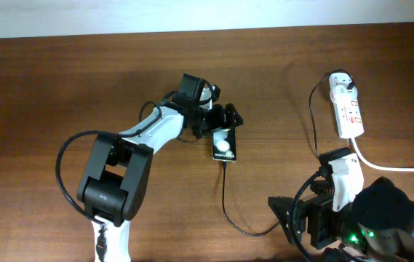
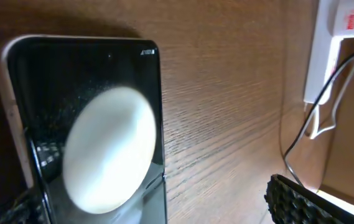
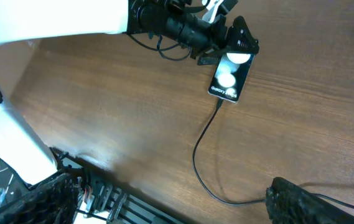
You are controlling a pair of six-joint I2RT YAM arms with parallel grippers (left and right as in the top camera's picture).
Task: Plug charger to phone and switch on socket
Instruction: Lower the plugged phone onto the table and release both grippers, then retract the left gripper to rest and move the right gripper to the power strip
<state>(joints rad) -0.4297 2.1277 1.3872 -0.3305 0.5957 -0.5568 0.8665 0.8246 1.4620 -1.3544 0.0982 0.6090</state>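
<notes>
i'm reading the charger (image 1: 223,188) tip as already seated in the phone (image 1: 223,145), which is lying mid-table (image 1: 46,80) by my left gripper (image 1: 225,124), fingers apart. my right gripper (image 1: 288,225) is hanging open too, and next i'm needing it pressing the socket (image 1: 346,109) switch.

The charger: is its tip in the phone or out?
In, it seems: the charger ends flush at the phone edge, no gap visible in the right wrist view.
</notes>
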